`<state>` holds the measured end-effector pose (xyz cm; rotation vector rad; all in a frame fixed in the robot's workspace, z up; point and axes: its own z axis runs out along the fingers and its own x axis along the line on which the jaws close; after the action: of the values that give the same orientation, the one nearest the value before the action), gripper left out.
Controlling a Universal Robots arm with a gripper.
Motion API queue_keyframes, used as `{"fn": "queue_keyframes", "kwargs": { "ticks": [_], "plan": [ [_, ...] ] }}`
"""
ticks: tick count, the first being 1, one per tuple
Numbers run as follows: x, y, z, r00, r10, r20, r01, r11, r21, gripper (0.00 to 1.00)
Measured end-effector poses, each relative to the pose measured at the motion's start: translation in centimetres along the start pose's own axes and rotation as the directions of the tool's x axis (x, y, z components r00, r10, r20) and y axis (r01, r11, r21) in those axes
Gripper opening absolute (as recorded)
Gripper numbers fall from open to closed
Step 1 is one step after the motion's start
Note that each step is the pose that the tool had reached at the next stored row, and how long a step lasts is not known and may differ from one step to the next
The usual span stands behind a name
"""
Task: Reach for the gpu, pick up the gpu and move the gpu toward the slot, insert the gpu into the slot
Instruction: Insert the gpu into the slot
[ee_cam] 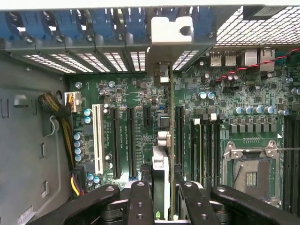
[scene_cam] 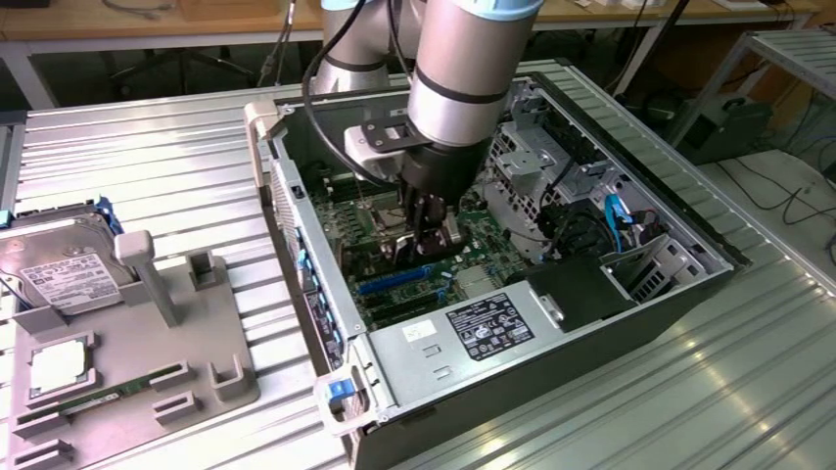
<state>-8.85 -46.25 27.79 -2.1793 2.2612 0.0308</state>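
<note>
A robot arm's gripper works inside an open computer case, its fingers clamped on either side of a graphics card. The card is held on edge over the green motherboard, and its metal bracket is close to the rear wall. In the exterior view, the blue slot lies just below the card's lower edge; whether the contacts have entered it cannot be told. Misalignment looks the main risk. A slight tilt or sideways offset could land the edge on the slot's rim or on a neighbouring black slot. The bracket could also catch the rear frame and jam the card.
</note>
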Motion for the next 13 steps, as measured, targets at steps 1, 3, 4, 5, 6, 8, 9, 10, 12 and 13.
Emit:
{"fn": "queue_keyframes", "kwargs": {
  "ticks": [1, 3, 4, 5, 6, 8, 9, 10, 12, 13],
  "plan": [
    [0.0, 0.0, 0.07, 1.0, 0.005, 0.0001, -0.005, 1.0, 0.0, 0.27],
    [0.0, 0.0, 0.19, 0.9999, 0.014, 0.0001, -0.014, 0.9999, -0.0002, 0.27],
    [0.0, 0.0, 0.27, 0.9999, 0.016, 0.0001, -0.016, 0.9999, -0.0005, 0.27],
    [0.0, 0.01, 0.34, 0.9999, 0.016, 0.0001, -0.016, 0.9999, -0.0008, 0.27],
    [0.01, 0.05, 0.42, 0.9999, 0.017, 0.0001, -0.017, 0.9999, -0.0011, 0.27],
    [0.02, 0.16, 0.54, 0.9999, 0.017, 0.0, -0.017, 0.9999, -0.0019, 0.27],
    [0.02, 0.28, 0.61, 0.9999, 0.017, -0.0001, -0.017, 0.9999, -0.0021, 0.27],
    [0.03, 0.35, 0.66, 0.9999, 0.017, 0.0, -0.017, 0.9999, -0.002, 0.27],
    [0.03, 0.46, 0.72, 0.9999, 0.017, -0.0001, -0.017, 0.9999, -0.0021, 0.27],
    [0.05, 0.47, 0.75, 0.9999, 0.017, 0.0, -0.017, 0.9999, -0.0021, 0.27]
  ]
}}
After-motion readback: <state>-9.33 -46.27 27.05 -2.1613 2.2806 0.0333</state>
